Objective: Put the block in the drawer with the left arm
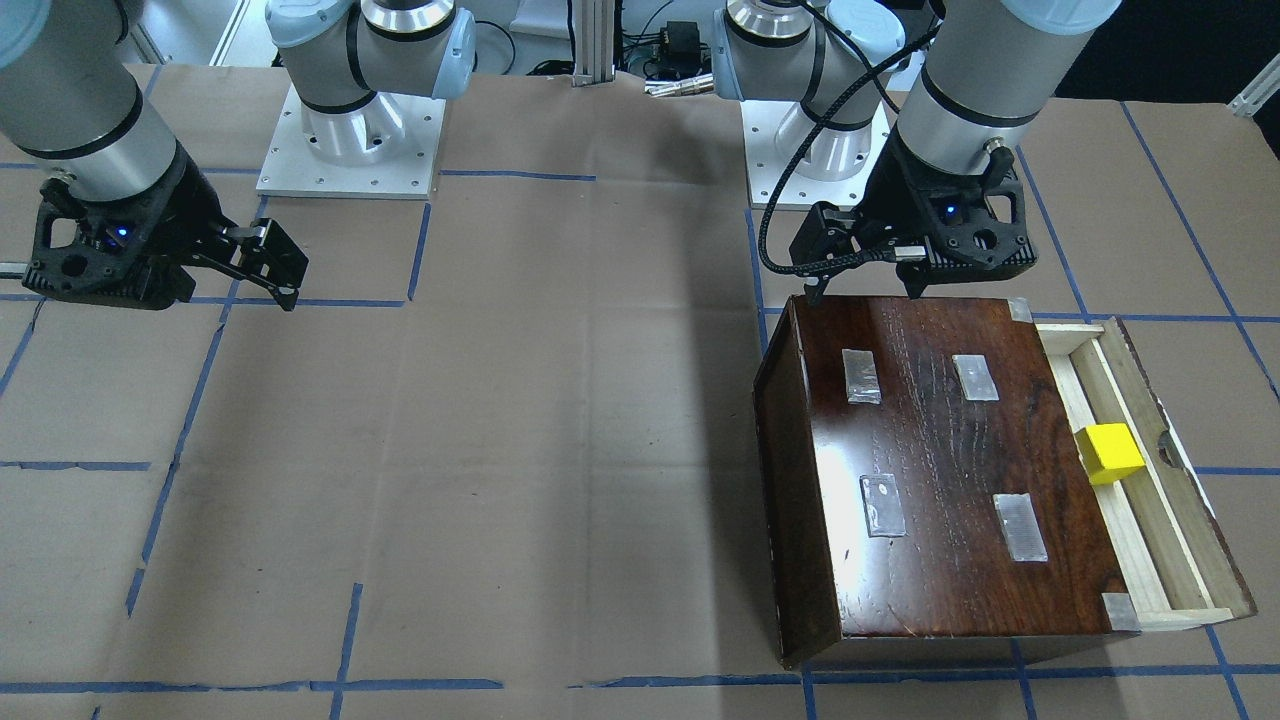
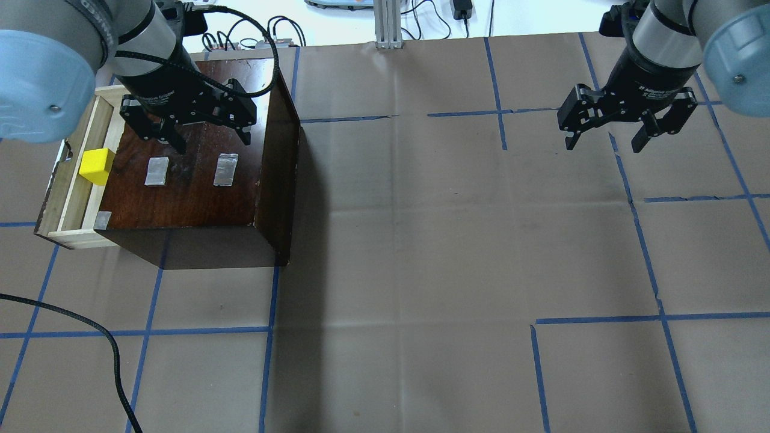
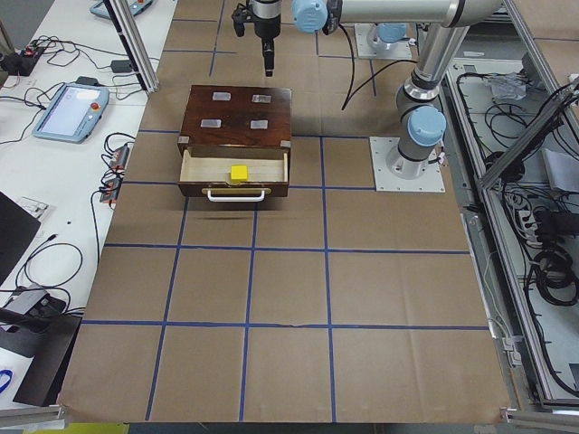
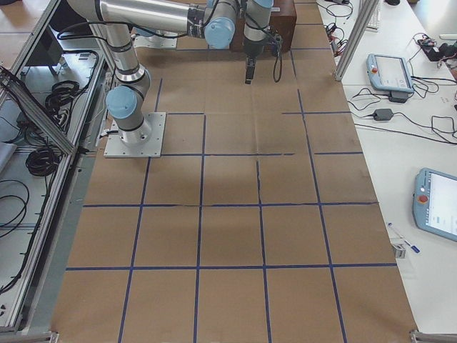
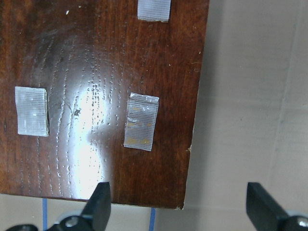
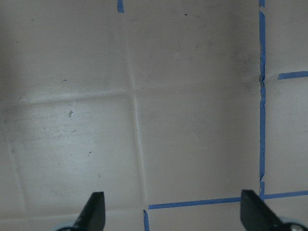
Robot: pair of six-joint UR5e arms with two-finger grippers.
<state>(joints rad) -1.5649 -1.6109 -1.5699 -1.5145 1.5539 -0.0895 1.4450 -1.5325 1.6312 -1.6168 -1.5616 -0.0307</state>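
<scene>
The yellow block (image 1: 1108,453) lies in the pulled-out pale wood drawer (image 1: 1185,520) of the dark glossy box (image 1: 940,470). It also shows in the overhead view (image 2: 97,166) and the exterior left view (image 3: 239,173). My left gripper (image 2: 213,141) is open and empty. It hangs over the box top (image 2: 192,192) near its robot-side edge, apart from the block. In the left wrist view the left gripper (image 5: 178,192) has its fingers spread over the box corner (image 5: 96,72). My right gripper (image 2: 603,144) is open and empty over bare table paper, far from the box; it also shows in the right wrist view (image 6: 173,207).
Several tape patches (image 1: 861,376) are stuck on the box top. A black cable (image 2: 90,325) hangs in the air at the overhead view's lower left. Blue tape lines cross the brown paper. Teach pendants (image 3: 71,110) and wires lie on side tables.
</scene>
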